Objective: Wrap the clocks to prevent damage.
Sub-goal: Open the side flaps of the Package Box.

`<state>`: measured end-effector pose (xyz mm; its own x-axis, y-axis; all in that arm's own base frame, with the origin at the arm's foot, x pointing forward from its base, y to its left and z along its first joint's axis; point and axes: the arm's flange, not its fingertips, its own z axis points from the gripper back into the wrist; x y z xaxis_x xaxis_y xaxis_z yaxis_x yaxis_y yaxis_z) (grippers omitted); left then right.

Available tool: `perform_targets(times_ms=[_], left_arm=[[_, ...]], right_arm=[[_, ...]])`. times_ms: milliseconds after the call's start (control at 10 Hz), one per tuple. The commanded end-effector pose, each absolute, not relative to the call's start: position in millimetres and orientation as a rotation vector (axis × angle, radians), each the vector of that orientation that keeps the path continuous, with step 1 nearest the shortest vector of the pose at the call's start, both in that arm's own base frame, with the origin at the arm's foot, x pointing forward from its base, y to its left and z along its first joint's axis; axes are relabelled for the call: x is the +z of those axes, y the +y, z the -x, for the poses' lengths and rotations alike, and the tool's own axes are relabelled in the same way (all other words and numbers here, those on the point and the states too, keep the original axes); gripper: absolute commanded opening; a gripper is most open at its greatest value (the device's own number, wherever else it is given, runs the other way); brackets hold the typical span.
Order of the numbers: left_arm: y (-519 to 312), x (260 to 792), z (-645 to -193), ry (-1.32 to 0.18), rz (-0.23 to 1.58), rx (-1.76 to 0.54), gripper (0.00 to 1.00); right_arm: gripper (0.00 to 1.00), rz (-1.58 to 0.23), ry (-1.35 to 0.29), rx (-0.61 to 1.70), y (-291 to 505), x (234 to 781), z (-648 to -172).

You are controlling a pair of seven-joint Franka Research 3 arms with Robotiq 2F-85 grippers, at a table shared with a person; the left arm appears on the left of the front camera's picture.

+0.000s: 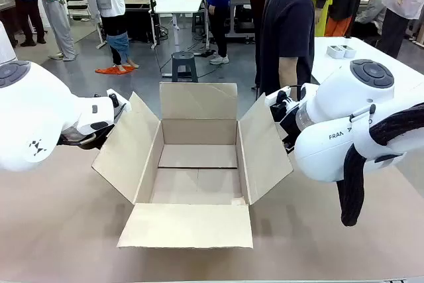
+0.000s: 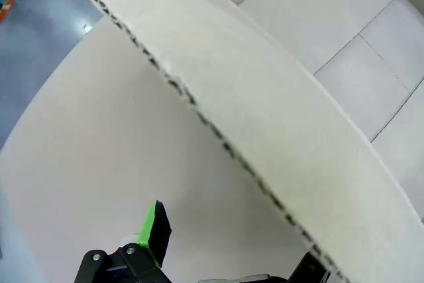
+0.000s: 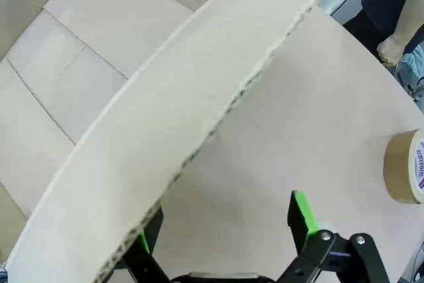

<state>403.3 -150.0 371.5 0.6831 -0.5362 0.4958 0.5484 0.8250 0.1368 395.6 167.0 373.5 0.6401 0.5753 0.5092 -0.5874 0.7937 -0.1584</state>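
Centrally, an open cardboard box (image 1: 199, 183) is seen on the table (image 1: 66, 243), its flaps folded back and its floor bare. At the box's left flap (image 1: 129, 147), the left gripper (image 2: 232, 243) is held with jaws spread wide and nothing clasped. At the box's right flap (image 1: 265, 147), the right gripper (image 3: 222, 230) is likewise held released and empty. A tape roll (image 3: 405, 167) is seen outside the box, beyond the right flap. A person (image 1: 288, 31) is seen behind the box.
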Motion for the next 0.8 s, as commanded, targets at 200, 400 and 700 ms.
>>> perform_targets(times_ms=[200, 400, 700], left_arm=[[-150.1, 371.5, -403.2, -0.549, 0.023, -0.608, 1.0], [-150.1, 371.5, -403.2, -0.549, 0.023, -0.608, 1.0], [-150.1, 371.5, -403.2, -0.549, 0.023, -0.608, 1.0]], right_arm=[[1.0, -0.022, -0.573, 0.663, 167.0, 373.5, -395.5], [1.0, -0.022, -0.573, 0.663, 167.0, 373.5, -395.5], [1.0, -0.022, -0.573, 0.663, 167.0, 373.5, -395.5]])
